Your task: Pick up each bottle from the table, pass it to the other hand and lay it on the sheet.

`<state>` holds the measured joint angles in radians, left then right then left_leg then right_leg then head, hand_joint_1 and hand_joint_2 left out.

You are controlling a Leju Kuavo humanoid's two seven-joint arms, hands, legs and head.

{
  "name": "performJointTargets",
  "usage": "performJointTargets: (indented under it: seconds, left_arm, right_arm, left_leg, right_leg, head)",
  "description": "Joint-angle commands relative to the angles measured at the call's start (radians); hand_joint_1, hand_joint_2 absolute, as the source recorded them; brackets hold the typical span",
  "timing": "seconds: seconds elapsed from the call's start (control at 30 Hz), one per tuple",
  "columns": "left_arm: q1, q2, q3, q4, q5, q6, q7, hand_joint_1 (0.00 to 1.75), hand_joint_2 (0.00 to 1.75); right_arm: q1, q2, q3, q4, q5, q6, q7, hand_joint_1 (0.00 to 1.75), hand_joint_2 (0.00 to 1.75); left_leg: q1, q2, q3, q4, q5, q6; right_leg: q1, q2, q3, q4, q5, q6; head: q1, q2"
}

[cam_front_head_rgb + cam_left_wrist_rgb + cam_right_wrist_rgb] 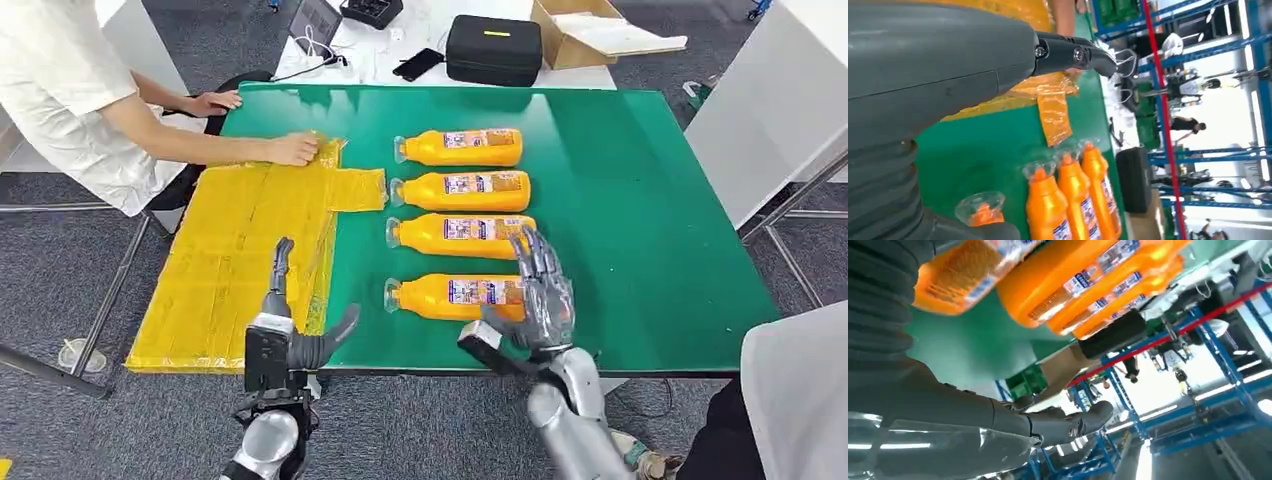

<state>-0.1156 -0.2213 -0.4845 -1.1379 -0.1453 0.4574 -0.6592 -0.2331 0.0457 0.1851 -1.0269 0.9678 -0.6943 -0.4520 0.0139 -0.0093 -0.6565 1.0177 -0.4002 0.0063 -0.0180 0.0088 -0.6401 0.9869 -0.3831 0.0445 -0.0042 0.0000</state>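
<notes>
Person's hand (pixel 293 149) on sheet (pixel 230 270)

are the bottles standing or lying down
Lying down. All four bottles rest on their sides in a row on the green table, caps pointing toward the yellow sheet.

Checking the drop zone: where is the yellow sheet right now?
In the head view the yellow sheet lies on the green table's left side, beside the bottle row, a person's hand on its far edge.
</notes>
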Motion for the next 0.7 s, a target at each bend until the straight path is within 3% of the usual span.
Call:
performJointTargets:
  seconds: [0.03,0.7]
  left_arm:
    - [-0.047,-0.008,0.002,0.116,0.001,-0.004,0.035,0.0,1.75]
    - [-0.035,0.002,-0.035,0.076,-0.041,-0.019,0.09,0.0,1.75]
  right_arm:
    - [-0.106,-0.085,0.118,0.174,0.008,0.03,0.051,0.0,1.75]
    - [-0.042,-0.094,0.203,0.082,-0.115,0.125,0.034,0.0,1.75]
  left_leg:
    - [0.0,0.0,0.005,-0.001,-0.001,0.0]
    - [0.001,0.001,0.006,0.0,-0.003,0.0]
  right_leg:
    - [0.001,-0.001,0.005,-0.001,-0.001,-0.002]
    - [0.002,-0.001,0.006,0.0,-0.003,-0.003]
  head:
    - [0.0,0.0]
    - [0.0,0.0]
